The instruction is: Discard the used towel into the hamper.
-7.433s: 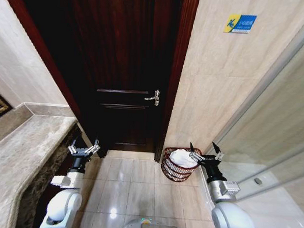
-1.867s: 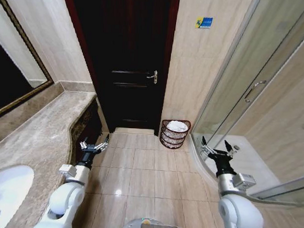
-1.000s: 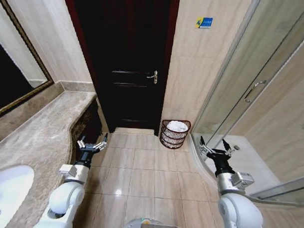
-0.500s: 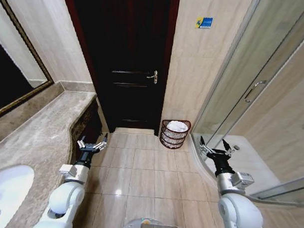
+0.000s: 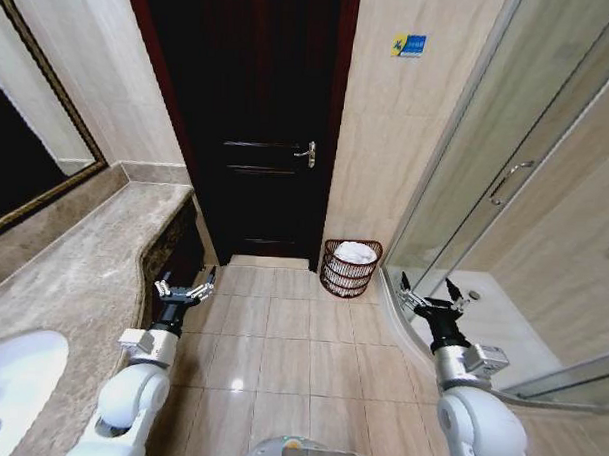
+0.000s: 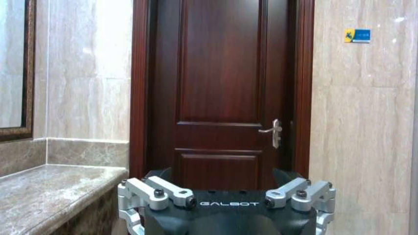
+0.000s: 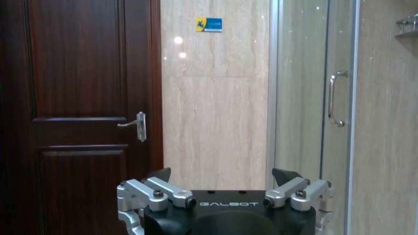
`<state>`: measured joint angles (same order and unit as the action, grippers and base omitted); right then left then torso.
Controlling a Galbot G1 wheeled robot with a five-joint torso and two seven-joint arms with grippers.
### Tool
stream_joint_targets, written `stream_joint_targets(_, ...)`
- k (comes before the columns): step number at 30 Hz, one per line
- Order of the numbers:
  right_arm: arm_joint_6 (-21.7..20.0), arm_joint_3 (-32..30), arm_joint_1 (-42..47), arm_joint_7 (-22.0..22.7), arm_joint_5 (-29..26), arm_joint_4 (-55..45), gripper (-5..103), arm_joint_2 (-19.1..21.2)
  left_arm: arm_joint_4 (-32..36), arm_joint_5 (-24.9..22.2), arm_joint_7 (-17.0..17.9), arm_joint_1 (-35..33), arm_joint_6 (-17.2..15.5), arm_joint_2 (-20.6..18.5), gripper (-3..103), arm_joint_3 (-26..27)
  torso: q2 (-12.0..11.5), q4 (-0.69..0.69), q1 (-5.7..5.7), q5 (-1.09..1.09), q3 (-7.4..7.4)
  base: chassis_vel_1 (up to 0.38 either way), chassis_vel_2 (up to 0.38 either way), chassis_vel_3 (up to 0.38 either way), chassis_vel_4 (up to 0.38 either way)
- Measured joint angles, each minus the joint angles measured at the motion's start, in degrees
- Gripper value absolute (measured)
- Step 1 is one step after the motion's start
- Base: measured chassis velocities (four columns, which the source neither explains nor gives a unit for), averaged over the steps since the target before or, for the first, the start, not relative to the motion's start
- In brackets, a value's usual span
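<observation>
White towel seen lying in the round reddish-brown wicker hamper

Left gripper and right gripper are held spread and empty, well short of the hamper; further reaching is judged unnecessary

hamper: reddish-brown open weave
towel: white soft cloth
door: dark polished wood
floor: glossy beige tiles
desk: smooth polished marble
</observation>
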<state>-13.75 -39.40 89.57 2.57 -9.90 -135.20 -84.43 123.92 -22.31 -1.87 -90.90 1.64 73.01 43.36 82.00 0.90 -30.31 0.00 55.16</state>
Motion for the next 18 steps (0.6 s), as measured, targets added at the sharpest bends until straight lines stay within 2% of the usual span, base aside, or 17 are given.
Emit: stream_joint_targets(18, 0.0, 0.0, 0.0, 0.0, 0.0, 0.0, 100, 0.0, 0.0, 0.0, 0.0, 0.0, 0.0, 0.0, 100, 0.0, 0.0, 0.00, 0.00, 0.00, 0.00, 0.000, 0.000, 0.000, 0.000)
